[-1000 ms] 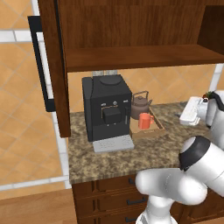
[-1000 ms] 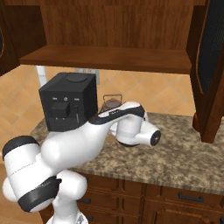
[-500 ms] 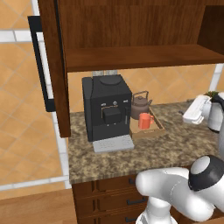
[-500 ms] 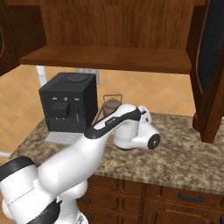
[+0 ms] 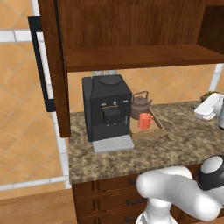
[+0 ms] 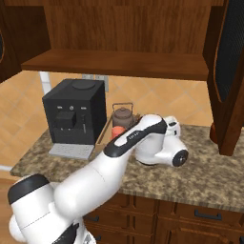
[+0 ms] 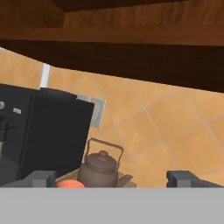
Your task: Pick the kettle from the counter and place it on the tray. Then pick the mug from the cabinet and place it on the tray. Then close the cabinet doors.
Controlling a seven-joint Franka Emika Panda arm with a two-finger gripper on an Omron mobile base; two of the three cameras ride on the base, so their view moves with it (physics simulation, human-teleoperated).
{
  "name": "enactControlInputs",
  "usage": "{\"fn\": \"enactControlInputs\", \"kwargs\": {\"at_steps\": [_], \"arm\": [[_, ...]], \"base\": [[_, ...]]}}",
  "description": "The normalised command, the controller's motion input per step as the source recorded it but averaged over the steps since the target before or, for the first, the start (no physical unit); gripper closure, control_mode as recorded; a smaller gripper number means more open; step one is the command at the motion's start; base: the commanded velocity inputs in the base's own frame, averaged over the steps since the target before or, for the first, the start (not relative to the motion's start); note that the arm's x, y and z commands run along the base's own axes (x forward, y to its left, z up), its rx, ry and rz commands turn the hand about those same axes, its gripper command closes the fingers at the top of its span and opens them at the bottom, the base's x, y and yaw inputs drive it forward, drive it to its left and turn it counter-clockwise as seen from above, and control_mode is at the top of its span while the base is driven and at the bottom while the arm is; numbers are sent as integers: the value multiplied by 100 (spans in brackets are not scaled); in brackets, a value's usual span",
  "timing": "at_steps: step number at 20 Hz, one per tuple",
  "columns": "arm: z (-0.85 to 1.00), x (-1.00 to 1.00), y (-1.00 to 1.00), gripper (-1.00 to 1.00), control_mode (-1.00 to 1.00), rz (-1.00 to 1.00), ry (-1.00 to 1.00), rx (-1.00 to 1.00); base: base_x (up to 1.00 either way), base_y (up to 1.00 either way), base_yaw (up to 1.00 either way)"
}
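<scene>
Kettle [image 5: 141, 105] and orange-red mug [image 5: 145, 120] both sit on the light-wood tray [image 5: 158, 128], beside the black coffee machine [image 5: 107, 111] on the granite counter [image 5: 175, 142]. The end effector [image 7: 111, 178] hangs apart from them, fingertips [image 7: 40, 178] spread wide and holding nothing. Above, the cabinet doors [image 5: 54, 65] stand open around the wooden shelf [image 5: 140, 57].

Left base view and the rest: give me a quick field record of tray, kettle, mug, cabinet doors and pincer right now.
tray: shallow light-wood tray on speckled granite counter, beside black coffee machine
kettle: squat brown-grey metallic kettle on tray
mug: small orange-red mug on tray, in front of kettle
cabinet doors: dark brown wooden doors open
pincer: open, empty, facing kettle
</scene>
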Motion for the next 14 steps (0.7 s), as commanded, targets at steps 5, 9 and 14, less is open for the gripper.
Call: {"fn": "enactControlInputs", "kwargs": {"at_steps": [5,9,14], "arm": [[-20,-43,-98,-100,-100,0,-18,11],[-5,-43,-97,-100,-100,-1,-27,9],[-3,-7,-48,-100,-100,0,-4,2]], "base": [[0,0,0],[0,0,0],[0,0,0]]}}
